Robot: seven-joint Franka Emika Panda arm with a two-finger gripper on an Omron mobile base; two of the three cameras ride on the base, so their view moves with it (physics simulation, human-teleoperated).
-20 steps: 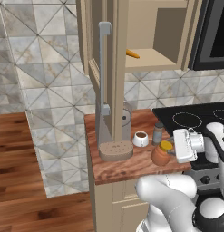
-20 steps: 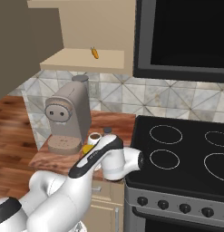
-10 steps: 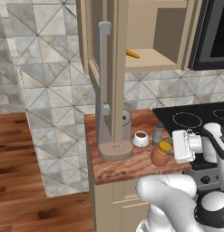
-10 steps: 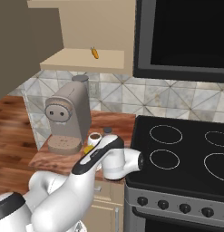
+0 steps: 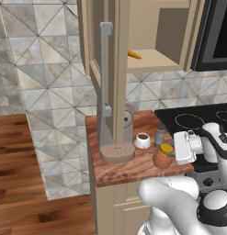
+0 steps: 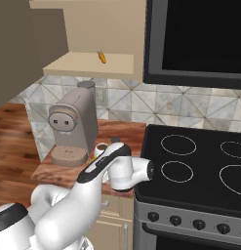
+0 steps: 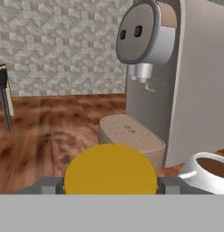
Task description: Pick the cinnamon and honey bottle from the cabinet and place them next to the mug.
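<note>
Honey bottle (image 5: 162,156) on counter, near mug (image 5: 143,140).
Gripper (image 7: 110,186) fingers clasp its yellow cap; cinnamon (image 5: 160,135) stands just beyond.

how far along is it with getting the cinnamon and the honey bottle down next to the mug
Nearly finished, it seems. Done: the cinnamon stands on the counter beside the mug. In hand: the honey bottle sits on the counter by the mug, with the gripper around its yellow cap, fingers on both sides. Left: letting go and pulling clear. The cabinet shelf holds just a thin orange thing.
</note>
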